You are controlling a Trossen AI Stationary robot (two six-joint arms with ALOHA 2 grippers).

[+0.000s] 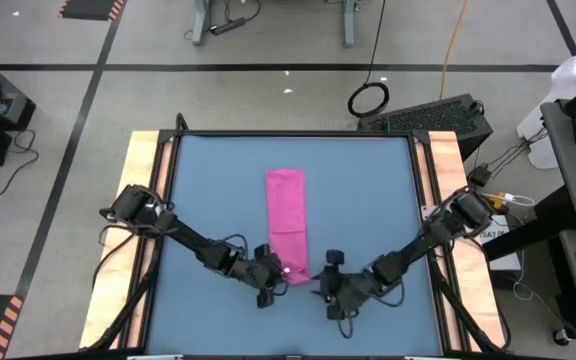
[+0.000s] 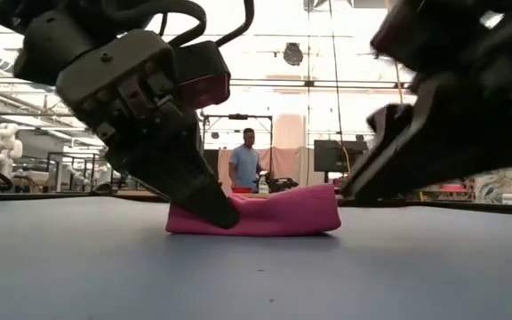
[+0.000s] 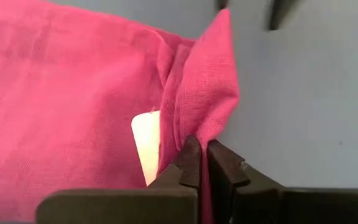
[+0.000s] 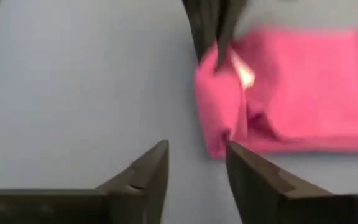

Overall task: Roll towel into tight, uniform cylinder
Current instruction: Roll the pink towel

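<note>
**Towel folded into a strip, near end now pinched for the first turn**

Towel (image 1: pixel 287 224) lies as a long, narrow magenta strip on the blue table (image 1: pixel 368 200), running from the two grippers toward the far side. It is not yet a roll; only its near end is lifted and bunched.

Left gripper (image 3: pixel 199 155) has its fingers closed on that near end, at the corner where the small white tag (image 3: pixel 146 140) shows just beside the fingers. The cloth stands up in a fold between the pads. Right gripper (image 4: pixel 197 165) is just beside the same end, on the other side of it from the left one. Its fingers stand apart with nothing between them, and the towel's corner lies directly ahead of them, close but not gripped.

My judgement is that the rolling step is only beginning. The next move probably calls for the right gripper to take the other corner of this end, so that both hold the edge level. Then the edge must be turned over and away from the grippers, along the strip, with even tension on both sides. If only one corner leads, the roll may become a cone and not a uniform cylinder.

Ahead of the grippers, no other object lies on the table beside the strip. The tag may get caught inside the first turn. Far behind the table, a person (image 2: pixel 244 164) stands in the room, well apart from the work.
</note>
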